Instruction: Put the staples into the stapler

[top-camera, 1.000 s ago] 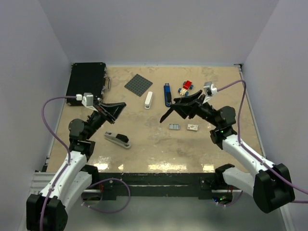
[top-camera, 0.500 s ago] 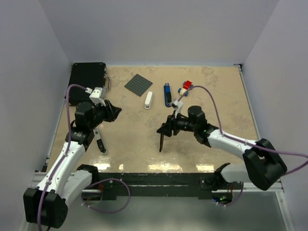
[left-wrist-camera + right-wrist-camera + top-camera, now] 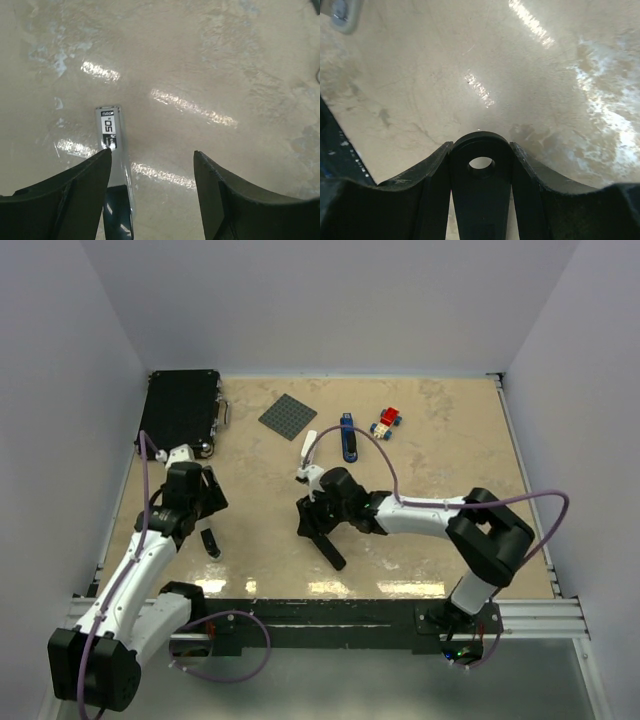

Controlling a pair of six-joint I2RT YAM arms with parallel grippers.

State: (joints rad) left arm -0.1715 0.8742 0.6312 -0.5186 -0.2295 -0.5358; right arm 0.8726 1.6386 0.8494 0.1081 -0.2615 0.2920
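Left gripper [image 3: 151, 153] stands wide open low over the bench [image 3: 210, 60] at near left. The silver stapler [image 3: 111, 134] lies flat just beside one finger. Right gripper [image 3: 481, 146], near centre, is clamped on a black bar [image 3: 480, 195] with a round hole. Staples not discernible.

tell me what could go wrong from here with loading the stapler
1. The left gripper is open, but the stapler lies by one finger, not centred between them. Closing may push it aside instead of gripping it.
2. The right gripper is shut on a black piece with a hole, close over the table. Moving on could drag it.
3. No staples show in any view. The right arm spans mid-table and might hide or knock them.
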